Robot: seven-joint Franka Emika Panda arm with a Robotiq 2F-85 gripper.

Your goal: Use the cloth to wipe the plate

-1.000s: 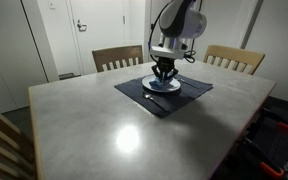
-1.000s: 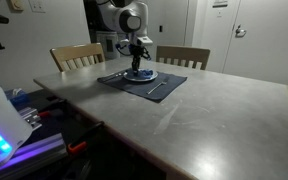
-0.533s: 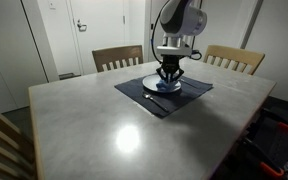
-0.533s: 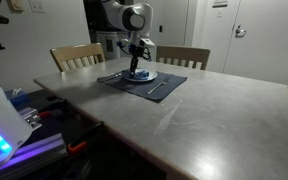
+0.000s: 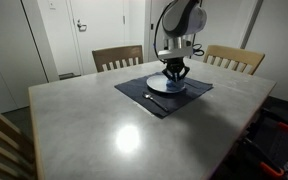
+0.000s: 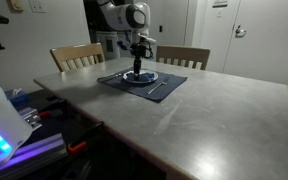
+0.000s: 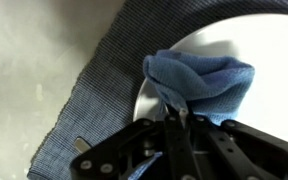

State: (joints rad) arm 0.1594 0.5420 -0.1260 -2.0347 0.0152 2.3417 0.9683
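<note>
A white plate (image 7: 259, 45) lies on a dark blue placemat (image 7: 99, 85) on the grey table. In the wrist view a light blue cloth (image 7: 204, 80) lies bunched on the plate's rim. My gripper (image 7: 180, 122) is shut on the cloth and presses it down onto the plate. In both exterior views the gripper (image 5: 175, 77) (image 6: 137, 70) stands straight down over the plate (image 5: 162, 87) (image 6: 144, 77); the cloth is visible around the fingers there.
A piece of cutlery (image 5: 156, 99) (image 6: 156, 90) lies on the placemat (image 5: 144, 96) (image 6: 119, 80) beside the plate. Two wooden chairs (image 5: 117, 57) (image 5: 234, 58) stand at the table's far side. Wide bare tabletop (image 5: 104, 130) lies in front.
My gripper has slid with the cloth across the plate, to the right in one exterior view, staying down on it.
</note>
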